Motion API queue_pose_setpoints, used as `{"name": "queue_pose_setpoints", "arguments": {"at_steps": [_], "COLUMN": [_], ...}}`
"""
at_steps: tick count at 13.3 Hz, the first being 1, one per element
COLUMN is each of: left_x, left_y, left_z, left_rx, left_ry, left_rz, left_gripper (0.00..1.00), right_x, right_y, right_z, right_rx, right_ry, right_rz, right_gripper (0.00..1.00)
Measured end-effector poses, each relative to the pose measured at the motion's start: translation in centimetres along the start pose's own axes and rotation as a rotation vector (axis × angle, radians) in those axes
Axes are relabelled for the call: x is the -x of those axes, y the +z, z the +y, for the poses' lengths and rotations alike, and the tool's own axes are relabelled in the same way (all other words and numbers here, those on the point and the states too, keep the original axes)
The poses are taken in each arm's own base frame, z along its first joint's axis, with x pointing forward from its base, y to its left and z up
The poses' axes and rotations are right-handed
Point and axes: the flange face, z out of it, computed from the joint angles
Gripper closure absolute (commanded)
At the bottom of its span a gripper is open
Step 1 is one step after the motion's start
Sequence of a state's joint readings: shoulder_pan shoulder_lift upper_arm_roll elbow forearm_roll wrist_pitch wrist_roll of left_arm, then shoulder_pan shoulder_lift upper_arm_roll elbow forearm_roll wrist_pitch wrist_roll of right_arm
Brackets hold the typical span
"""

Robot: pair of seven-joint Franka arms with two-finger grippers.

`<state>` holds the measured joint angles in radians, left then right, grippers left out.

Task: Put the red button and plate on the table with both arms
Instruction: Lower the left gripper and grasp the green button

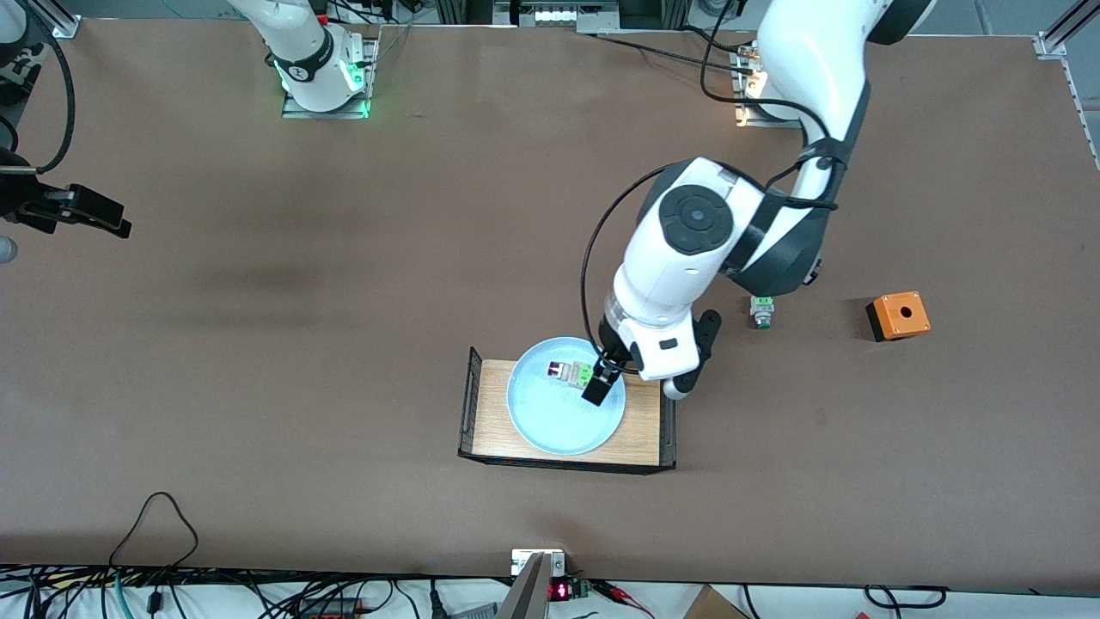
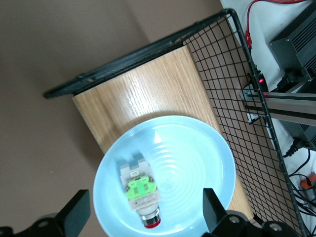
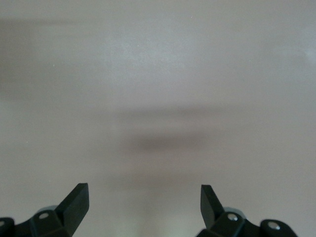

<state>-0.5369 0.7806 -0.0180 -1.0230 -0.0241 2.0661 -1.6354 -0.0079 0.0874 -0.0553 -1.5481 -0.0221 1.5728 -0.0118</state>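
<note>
Front view: low at frame centre, a light-wood tray (image 1: 490,413) with black wire ends sits on the brown bench (image 1: 258,344) and carries the plate (image 1: 550,430). The red button (image 1: 567,371) lies in the plate's upper part. The left gripper (image 1: 599,384) hangs over it, fingers spread, leaving the button's green part in view. A green-capped button (image 1: 761,310) and an orange box (image 1: 898,315) stand mid-frame toward the edge. The right gripper (image 1: 90,215) waits at the left edge over bare bench.

Left wrist view: the whole button (image 2: 140,190) shows between spread fingers (image 2: 76,210), plus the tray's wire mesh (image 2: 227,89).

Right wrist view: only spread fingers (image 3: 76,200) over bench (image 3: 158,89).
</note>
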Motion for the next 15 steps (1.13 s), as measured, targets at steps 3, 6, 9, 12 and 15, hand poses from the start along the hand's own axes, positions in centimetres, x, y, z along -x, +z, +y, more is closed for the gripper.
{"name": "queue_pose_setpoints", "arguments": {"at_steps": [3, 6, 9, 12, 15], "left_x": [1.8, 2.5, 2.4, 2.7, 3.4], "left_y": [1.8, 2.9, 4.2, 5.1, 6.1], "left_z": [-0.3, -0.4, 0.0, 0.2, 0.0], "left_rx": [-0.004, -0.01, -0.002, 0.018, 0.021], "left_ry": [0.006, 0.005, -0.002, 0.0, 0.008], "left_rz": [0.028, 0.032, 0.038, 0.057, 0.077], "left_gripper": [0.0, 0.0, 0.0, 0.0, 0.0], "right_x": [0.0, 0.0, 0.0, 0.0, 0.0], "right_y": [0.0, 0.0, 0.0, 0.0, 0.0], "right_z": [0.0, 0.0, 0.0, 0.0, 0.0], "right_rx": [0.0, 0.0, 0.0, 0.0, 0.0], "right_ry": [0.0, 0.0, 0.0, 0.0, 0.0], "right_rz": [0.0, 0.0, 0.001, 0.001, 0.001], "right_gripper": [0.0, 0.0, 0.0, 0.0, 0.0]}}
